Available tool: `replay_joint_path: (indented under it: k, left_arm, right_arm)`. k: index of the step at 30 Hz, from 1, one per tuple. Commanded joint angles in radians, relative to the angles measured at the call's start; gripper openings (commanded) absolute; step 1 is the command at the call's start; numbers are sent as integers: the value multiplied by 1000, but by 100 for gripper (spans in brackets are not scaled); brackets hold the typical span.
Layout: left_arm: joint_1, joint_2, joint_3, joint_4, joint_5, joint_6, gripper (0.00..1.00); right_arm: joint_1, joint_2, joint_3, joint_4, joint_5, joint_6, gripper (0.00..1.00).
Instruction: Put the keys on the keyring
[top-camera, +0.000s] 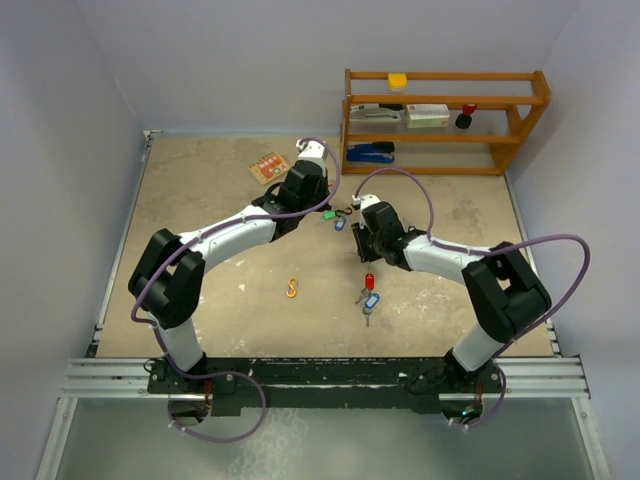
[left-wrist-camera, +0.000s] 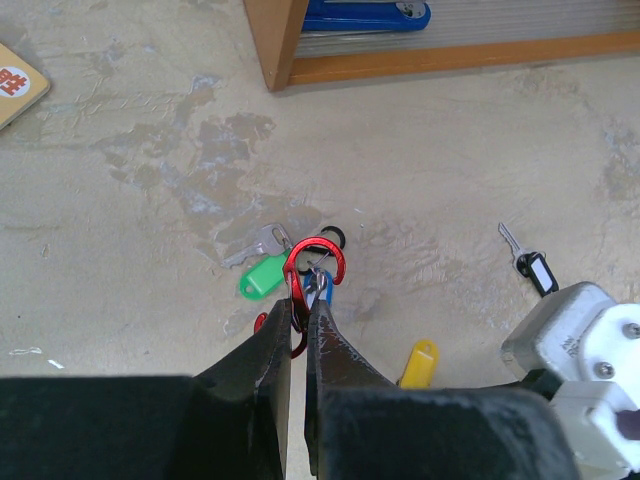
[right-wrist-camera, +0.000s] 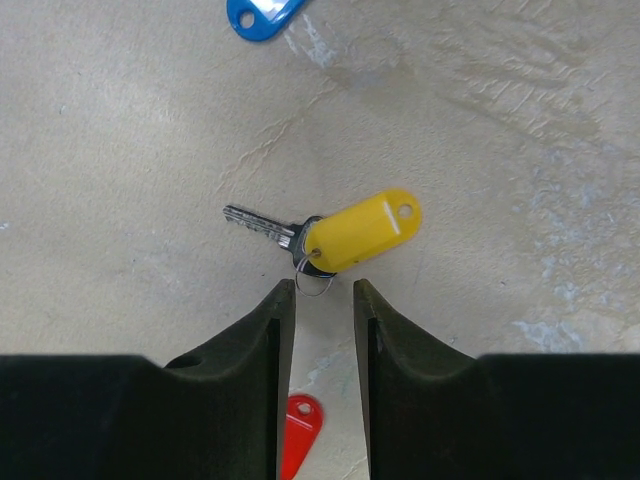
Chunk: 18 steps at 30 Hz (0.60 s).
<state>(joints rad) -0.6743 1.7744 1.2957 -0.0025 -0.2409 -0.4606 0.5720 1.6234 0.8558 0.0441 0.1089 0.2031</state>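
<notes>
Right gripper (right-wrist-camera: 323, 292) hangs open over the yellow-tagged key (right-wrist-camera: 362, 232), which lies flat on the table (right-wrist-camera: 120, 150), its small wire loop (right-wrist-camera: 314, 285) between the fingertips (right-wrist-camera: 276, 310). Closing there may catch only that loop, so the key would swing or slip. Left gripper (left-wrist-camera: 305, 302) pinches the red carabiner keyring (left-wrist-camera: 298, 252); the green-tagged key (left-wrist-camera: 262, 276) beside it may already be threaded, though I cannot tell.

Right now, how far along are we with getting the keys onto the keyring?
Done: possibly the green-tagged key, lying against the red keyring; I cannot tell if it is threaded. In hand: the left pincer is shut on that keyring; the right pincer is open over the yellow-tagged key. Left: the red-tagged key and blue-tagged key lie loose.
</notes>
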Motion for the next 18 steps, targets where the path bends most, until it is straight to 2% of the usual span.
replay_joint_path:
  k: [1, 18]
  left_arm:
    - [5, -27, 7, 30, -14, 4, 0]
    - [5, -28, 7, 30, -13, 7, 0]
  right_arm:
    - [13, 8, 41, 21, -35, -25, 34]
    - [22, 43, 74, 20, -1, -27, 31]
